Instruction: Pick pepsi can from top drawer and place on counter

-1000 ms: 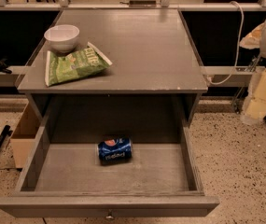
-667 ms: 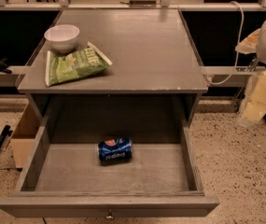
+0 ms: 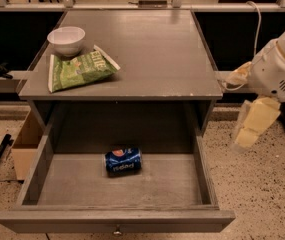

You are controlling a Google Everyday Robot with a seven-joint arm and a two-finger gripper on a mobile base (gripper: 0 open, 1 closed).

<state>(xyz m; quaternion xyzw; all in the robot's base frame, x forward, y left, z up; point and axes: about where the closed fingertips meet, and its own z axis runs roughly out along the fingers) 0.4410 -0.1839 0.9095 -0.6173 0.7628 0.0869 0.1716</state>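
Blue pepsi can (image 3: pixel 123 161), one, lying in top drawer (image 3: pixel 157 186); claw (image 3: pixel 253 127) right of counter (image 3: pixel 157 49), state unclear.

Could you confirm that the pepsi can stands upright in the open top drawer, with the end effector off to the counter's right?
Not quite: the camera view shows the pepsi can lying on its side in the open top drawer. The end effector is indeed right of the counter.
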